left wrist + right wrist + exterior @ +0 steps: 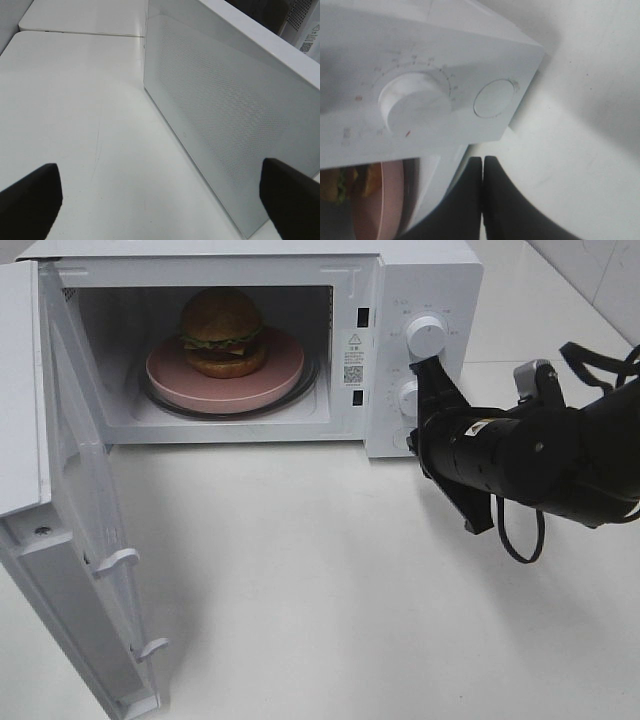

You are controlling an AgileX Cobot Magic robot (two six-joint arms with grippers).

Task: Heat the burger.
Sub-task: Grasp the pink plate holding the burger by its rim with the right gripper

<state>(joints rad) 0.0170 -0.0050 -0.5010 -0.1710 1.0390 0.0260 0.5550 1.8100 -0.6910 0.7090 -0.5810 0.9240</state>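
Burger (222,330) is sitting on the pink plate (165,380) inside the microwave (420,280), pretty much dead centre in the cavity. The door (80,540) is swung wide open on the left side, so everything inside is on show. My right hand (428,368) is up at the control panel with its fingers (470,200) pressed flat together, nothing between them. It's just beside the lower knob (408,395), under the upper knob (427,337), but I honestly can't tell if it's touching the panel. From my right wrist I can see that knob, a round button (494,98) next to it and a sliver of burger and plate. My left hand (160,200) is spread wide and holding nothing, hanging over the white tabletop (75,125) near the outer face of the open door.
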